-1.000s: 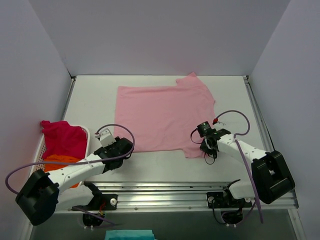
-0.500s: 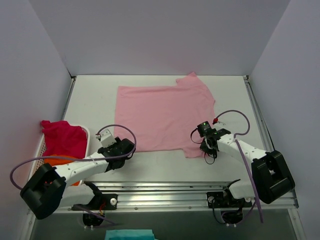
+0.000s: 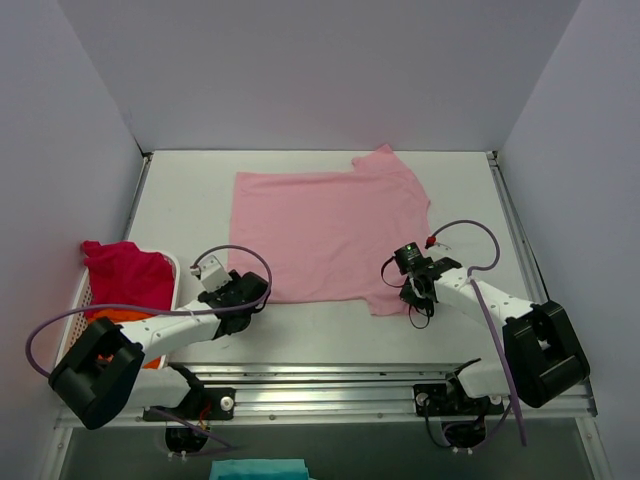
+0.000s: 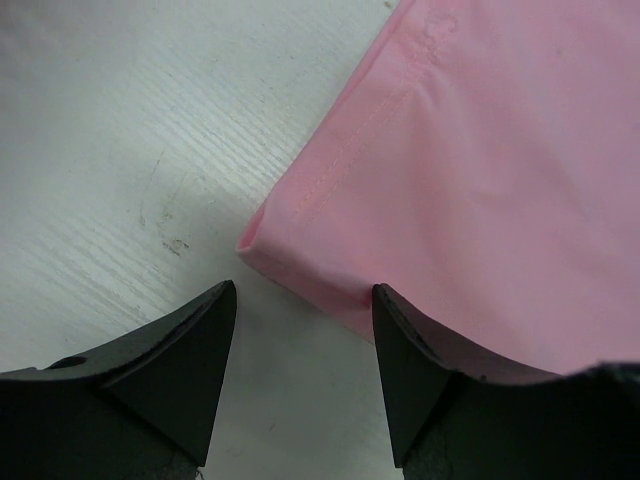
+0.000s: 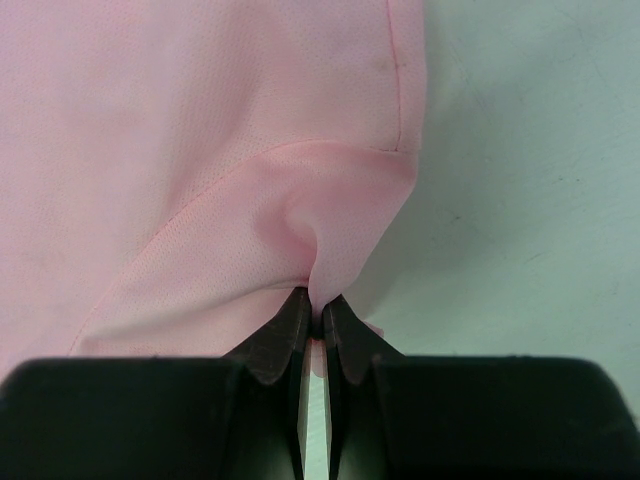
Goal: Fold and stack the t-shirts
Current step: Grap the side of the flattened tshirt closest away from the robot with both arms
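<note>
Pink shirt (image 3: 325,230): flat on counter (image 3: 190,200), awaiting fold.
Right pincer (image 5: 315,305): pinching its corner, ready to lift.
Left pincer (image 4: 303,290): wide, straddling other corner.

I'm looking down on a white bench (image 3: 190,200), boxed in by three plain walls: back wall (image 3: 320,70), left wall (image 3: 50,150) and right wall (image 3: 590,150), all a pale lavender-grey. The light is soft and even, with only faint shadows. A slotted silver rail (image 3: 330,385) runs along the bench's near edge. My left wrist feed shows a fine grain in the bench surface and dark scuffs (image 4: 175,243). On the right wrist feed the surface reads slightly greenish. At the bottom of the overhead view I see something teal (image 3: 255,468), cut off by the frame.
</note>
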Controlling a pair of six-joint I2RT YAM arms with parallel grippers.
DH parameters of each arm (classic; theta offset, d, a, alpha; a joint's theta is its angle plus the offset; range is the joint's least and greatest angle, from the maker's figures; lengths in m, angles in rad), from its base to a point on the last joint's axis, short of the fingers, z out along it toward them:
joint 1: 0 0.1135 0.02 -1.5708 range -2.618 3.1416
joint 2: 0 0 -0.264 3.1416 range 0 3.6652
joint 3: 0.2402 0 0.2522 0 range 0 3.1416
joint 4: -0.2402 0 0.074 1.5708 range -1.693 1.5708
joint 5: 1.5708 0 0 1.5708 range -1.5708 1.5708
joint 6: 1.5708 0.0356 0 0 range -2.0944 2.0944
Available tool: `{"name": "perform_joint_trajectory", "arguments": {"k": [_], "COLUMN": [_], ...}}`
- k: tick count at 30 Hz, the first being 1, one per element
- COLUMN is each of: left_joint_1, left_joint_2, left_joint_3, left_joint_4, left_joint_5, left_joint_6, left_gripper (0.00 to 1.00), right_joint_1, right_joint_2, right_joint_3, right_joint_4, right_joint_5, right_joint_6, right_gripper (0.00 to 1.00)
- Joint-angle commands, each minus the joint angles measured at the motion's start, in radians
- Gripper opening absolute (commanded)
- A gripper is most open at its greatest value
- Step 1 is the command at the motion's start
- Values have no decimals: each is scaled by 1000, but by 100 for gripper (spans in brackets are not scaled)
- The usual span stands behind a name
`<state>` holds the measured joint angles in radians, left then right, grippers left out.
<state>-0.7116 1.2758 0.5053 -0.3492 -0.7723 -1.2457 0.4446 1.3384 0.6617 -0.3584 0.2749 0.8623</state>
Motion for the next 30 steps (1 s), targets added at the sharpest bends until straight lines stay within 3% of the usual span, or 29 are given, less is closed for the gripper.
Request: {"name": "perform_joint_trajectory", "arguments": {"k": [1,7,23,30], "left_joint_1": [12,11,20,27], "left_joint_2": [-33,-124,0,14], "left_joint_3": [-14,-57,-24,-13], "left_joint_4": [32,64,64,59], "left_joint_5": [-13,-9,-13,-13], "left_joint_6": [-12,5,-17,-11], "left_gripper": [65,63,63,51], "right_joint_1": [-7,-7,-7,-7], "right_joint_2": [-25,-25,-22,-22], "right_joint_3": [-4,-4,-5,-7], "right_joint_4": [-25,-24,-24,-21], "right_joint_5": [23,24,24,24], "right_joint_6": [-2,1,1,1], "right_gripper": [0,0,0,0]}}
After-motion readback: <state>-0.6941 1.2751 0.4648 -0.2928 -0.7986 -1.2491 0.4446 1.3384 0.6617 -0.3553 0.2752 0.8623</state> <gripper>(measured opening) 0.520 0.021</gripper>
